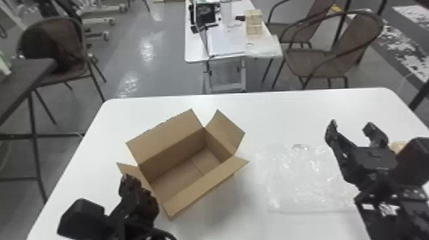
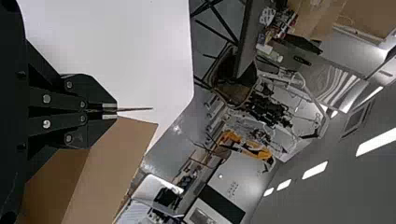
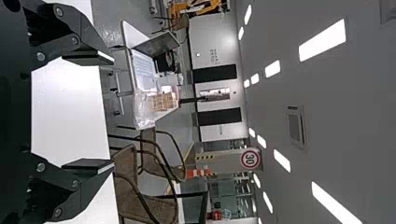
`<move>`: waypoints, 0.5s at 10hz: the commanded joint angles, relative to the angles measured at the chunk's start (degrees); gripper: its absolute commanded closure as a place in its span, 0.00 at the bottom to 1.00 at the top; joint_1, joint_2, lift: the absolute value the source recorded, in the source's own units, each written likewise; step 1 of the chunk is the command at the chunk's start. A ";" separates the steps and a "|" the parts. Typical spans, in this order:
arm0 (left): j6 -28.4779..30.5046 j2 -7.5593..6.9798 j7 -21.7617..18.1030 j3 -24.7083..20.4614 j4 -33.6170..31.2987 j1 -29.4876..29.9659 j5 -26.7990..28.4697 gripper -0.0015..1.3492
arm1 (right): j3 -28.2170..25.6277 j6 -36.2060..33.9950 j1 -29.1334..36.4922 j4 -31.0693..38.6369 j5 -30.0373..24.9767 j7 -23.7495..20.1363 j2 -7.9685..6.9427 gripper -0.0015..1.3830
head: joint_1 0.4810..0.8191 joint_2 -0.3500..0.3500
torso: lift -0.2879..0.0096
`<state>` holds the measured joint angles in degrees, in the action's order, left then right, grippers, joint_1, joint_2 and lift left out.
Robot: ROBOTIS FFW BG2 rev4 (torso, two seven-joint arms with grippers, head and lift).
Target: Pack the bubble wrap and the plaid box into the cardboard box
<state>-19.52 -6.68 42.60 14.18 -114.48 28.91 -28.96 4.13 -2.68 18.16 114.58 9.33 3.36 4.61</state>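
Reaching in low, the left gripper [image 1: 129, 179] pinches a flap [image 1: 131, 168] of the open cardboard box [image 1: 199, 190]; the right gripper [image 1: 351, 124] points forward, fingers wide apart, near the bubble wrap [image 1: 300, 178] on the table [image 1: 287, 111]

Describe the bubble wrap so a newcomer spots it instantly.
Start at the white table in the foreground. Between the open cardboard box and the right hand lies the bubble wrap, spread out flat. Unlike the brown, flapped box, it is see-through and glints.
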 commanded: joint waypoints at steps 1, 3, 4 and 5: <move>0.98 -1.32 0.02 1.46 -0.04 -1.13 -1.27 0.90 | 0.00 -0.49 -0.58 -0.05 -0.19 0.07 0.04 0.35 | 0.63 0.64 | 0.64; 1.85 -3.16 -0.15 3.93 -0.22 -2.89 -2.86 0.90 | 0.71 -1.01 -1.28 -0.49 -0.45 -0.02 0.39 0.35 | 0.63 0.61 | 0.64; 2.12 -4.57 -0.15 5.51 -0.31 -3.68 -3.91 0.90 | 0.97 -1.63 -1.63 -0.58 -0.45 0.07 0.75 0.35 | 0.63 0.59 | 0.64; 2.29 -5.71 -0.15 6.47 -0.48 -4.12 -4.53 0.90 | 1.41 -2.07 -1.99 -0.67 -0.63 0.07 1.19 0.35 | 0.63 0.59 | 0.64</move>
<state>-17.32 -11.61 42.44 19.96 -114.86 25.14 -33.09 5.29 -4.45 16.38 113.95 8.82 3.41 5.54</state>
